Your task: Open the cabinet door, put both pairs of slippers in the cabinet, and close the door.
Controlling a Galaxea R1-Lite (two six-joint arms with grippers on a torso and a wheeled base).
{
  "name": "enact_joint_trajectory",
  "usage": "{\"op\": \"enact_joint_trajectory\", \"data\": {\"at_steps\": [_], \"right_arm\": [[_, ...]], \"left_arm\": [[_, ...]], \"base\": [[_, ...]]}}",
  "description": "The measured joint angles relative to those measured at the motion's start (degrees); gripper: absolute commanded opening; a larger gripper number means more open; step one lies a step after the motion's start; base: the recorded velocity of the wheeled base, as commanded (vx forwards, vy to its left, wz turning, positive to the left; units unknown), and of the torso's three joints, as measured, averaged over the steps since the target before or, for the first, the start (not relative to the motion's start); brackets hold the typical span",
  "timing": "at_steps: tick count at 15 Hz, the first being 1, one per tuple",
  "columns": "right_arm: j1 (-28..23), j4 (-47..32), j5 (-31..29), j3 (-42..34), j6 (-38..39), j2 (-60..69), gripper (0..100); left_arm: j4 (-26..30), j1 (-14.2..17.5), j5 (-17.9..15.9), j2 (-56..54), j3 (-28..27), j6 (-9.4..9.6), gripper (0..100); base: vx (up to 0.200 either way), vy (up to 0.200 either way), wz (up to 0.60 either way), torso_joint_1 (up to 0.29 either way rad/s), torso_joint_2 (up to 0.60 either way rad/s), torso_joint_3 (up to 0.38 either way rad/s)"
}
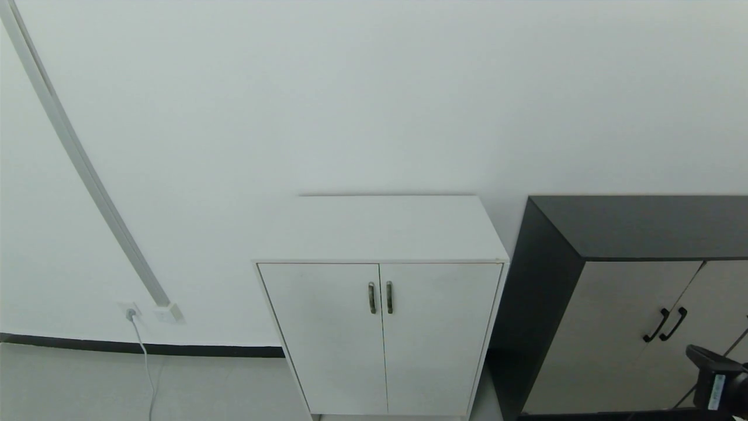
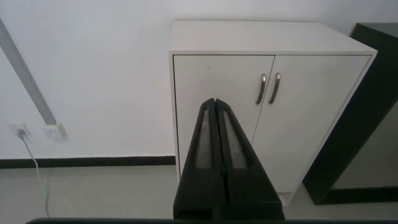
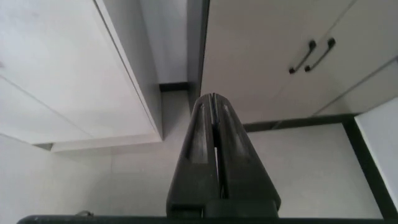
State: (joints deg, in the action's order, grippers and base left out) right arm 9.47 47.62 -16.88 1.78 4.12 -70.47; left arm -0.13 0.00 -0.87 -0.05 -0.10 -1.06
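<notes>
The white cabinet [image 1: 380,234] stands against the wall with both doors closed. Its two metal handles [image 1: 371,297] sit side by side at the middle seam. In the left wrist view my left gripper [image 2: 214,101] is shut on nothing. It is held some way in front of the cabinet's left door [image 2: 217,81], left of the handles [image 2: 267,89]. My right gripper [image 3: 213,96] is also shut and holds nothing. It hangs low, facing the gap between the white cabinet [image 3: 56,68] and the dark one [image 3: 261,56]. Part of the right arm [image 1: 719,380] shows at the lower right of the head view.
A dark cabinet [image 1: 643,225] with grey doors and black handles [image 1: 666,324] stands close to the right of the white one. On the wall to the left are a slanted cable duct [image 1: 82,158] and a socket with a plugged cord [image 1: 133,314]. Bare floor [image 2: 93,193] lies in front.
</notes>
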Motion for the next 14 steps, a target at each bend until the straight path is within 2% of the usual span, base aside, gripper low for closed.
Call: {"op": "enact_joint_trajectory", "data": {"at_steps": [3,8,11,14], "right_arm": [[-0.5,-11.3,1.6,-1.4,0.1,10.2,0],[-0.5,-35.2,10.8,-1.6,-0.4,32.4,0],[-0.2,-46.7,16.5,-1.5,-0.8,43.3,0],[1.4,-47.8,17.4,-1.2,-2.4,49.5,0]], "left_arm": [[0.0,0.0,0.0,0.0,0.0,0.0,0],[0.0,0.0,0.0,0.0,0.0,0.02,0],[0.0,0.0,0.0,0.0,0.0,0.05,0],[0.0,0.0,0.0,0.0,0.0,0.11,0]], "base": [[0.0,0.0,0.0,0.0,0.0,0.0],[0.0,0.0,0.0,0.0,0.0,0.0],[0.0,0.0,0.0,0.0,0.0,0.0],[0.0,0.0,0.0,0.0,0.0,0.0]]}}
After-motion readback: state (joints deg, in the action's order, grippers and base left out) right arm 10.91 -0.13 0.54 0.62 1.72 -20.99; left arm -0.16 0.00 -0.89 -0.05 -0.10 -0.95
